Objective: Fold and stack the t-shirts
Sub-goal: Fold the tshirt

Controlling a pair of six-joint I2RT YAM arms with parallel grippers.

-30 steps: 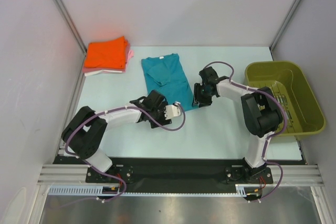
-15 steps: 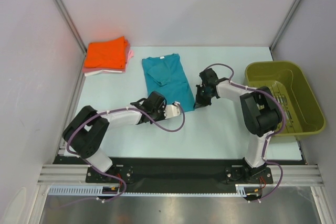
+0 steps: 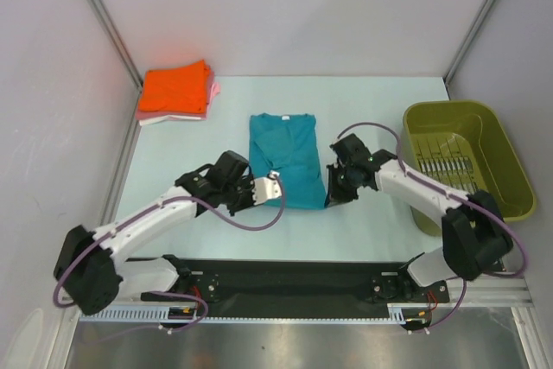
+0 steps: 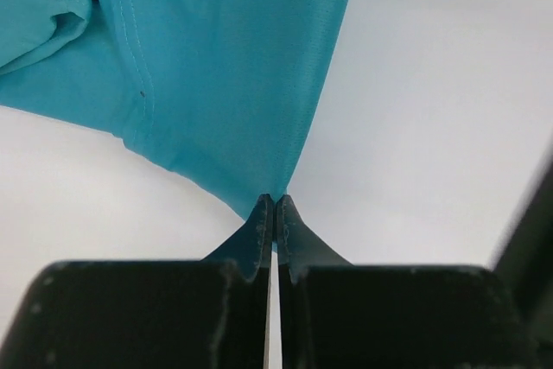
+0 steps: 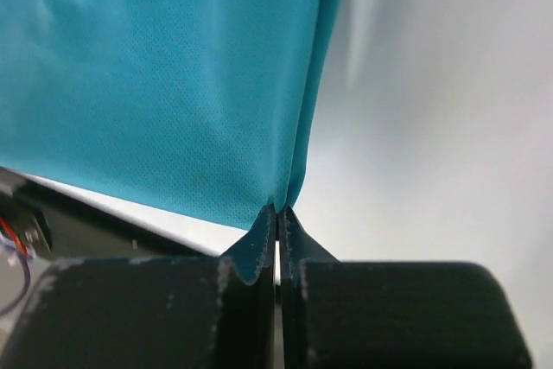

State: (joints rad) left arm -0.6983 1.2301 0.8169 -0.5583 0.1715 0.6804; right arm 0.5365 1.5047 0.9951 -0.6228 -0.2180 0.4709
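Note:
A teal t-shirt [image 3: 286, 155] lies folded lengthwise in the middle of the table. My left gripper [image 3: 275, 182] is shut on its near left corner; the left wrist view shows the cloth [image 4: 216, 66] pinched at the jaw tips [image 4: 274, 200]. My right gripper [image 3: 333, 197] is shut on the near right corner, where the cloth [image 5: 173, 84] hangs doubled from the tips [image 5: 277, 209]. A stack of folded t-shirts sits at the far left, an orange one [image 3: 175, 87] on top, pink [image 3: 213, 90] and white [image 3: 155, 117] edges showing beneath.
An olive-green plastic basket [image 3: 484, 123] stands at the right edge of the table, just beyond the right arm's elbow. Grey walls and metal posts close the table in at the left, back and right.
Both grippers have shut on the teal shirt's near corners. The shirt has been dragged toward the near edge and to the right. Both arms have drawn back toward their bases.

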